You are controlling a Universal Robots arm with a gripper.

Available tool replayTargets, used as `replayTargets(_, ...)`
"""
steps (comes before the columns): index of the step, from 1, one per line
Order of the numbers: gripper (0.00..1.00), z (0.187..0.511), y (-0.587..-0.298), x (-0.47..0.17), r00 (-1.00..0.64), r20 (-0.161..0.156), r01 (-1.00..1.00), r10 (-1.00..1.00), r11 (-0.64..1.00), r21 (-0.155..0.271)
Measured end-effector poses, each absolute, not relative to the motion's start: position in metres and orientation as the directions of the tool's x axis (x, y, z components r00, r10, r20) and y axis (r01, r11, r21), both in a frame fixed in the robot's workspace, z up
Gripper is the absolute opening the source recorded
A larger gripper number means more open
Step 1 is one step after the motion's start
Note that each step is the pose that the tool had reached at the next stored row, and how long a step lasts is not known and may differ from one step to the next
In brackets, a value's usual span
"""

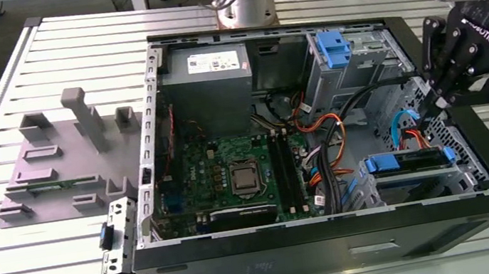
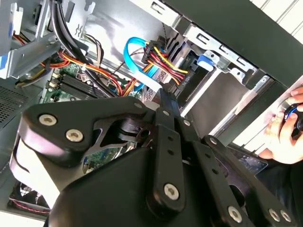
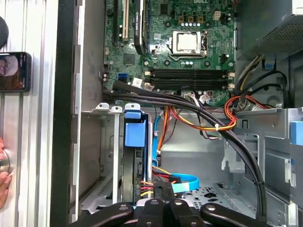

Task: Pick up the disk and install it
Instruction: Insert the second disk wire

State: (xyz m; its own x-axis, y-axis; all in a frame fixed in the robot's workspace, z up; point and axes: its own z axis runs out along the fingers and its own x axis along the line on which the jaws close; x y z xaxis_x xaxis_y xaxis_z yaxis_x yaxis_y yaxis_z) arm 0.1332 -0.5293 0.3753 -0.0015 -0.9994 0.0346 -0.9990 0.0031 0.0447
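My gripper (image 1: pixel 440 104), jaws pinched narrow on nothing, hangs by the cables above the disk (image 1: pixel 407 161), which sits edge-up in its bay, long axis along the case (image 1: pixel 335 235) front.

The disk (image 3: pixel 135 156) sits mostly hidden in its metal bay. The picture edge cuts off a hand (image 2: pixel 286 130) and the gripper (image 3: pixel 163 208).

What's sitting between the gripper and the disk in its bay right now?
In the first wrist view, a bundle of red, yellow and orange wires and a light blue flat cable lie between the gripper and the disk.
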Motion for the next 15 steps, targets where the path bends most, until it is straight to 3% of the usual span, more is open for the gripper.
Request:
replayTargets(5, 0.11, 0.372, -0.529, 0.134, -0.001, 0.036, -0.999, -0.999, 0.002, 0.047)
replayTargets(6, 0.17, 0.372, -0.529, 0.134, 0.000, 0.036, -0.999, -0.999, 0.002, 0.047)
replayTargets(8, 0.17, 0.370, -0.529, 0.134, 0.000, 0.036, -0.999, -0.999, 0.002, 0.047)
replayTargets(9, 0.24, 0.370, -0.529, 0.134, 0.000, 0.036, -0.999, -0.999, 0.001, 0.047)
replayTargets(15, 0.24, 0.363, -0.529, 0.134, 0.002, 0.040, -0.999, -0.999, 0.000, 0.048)
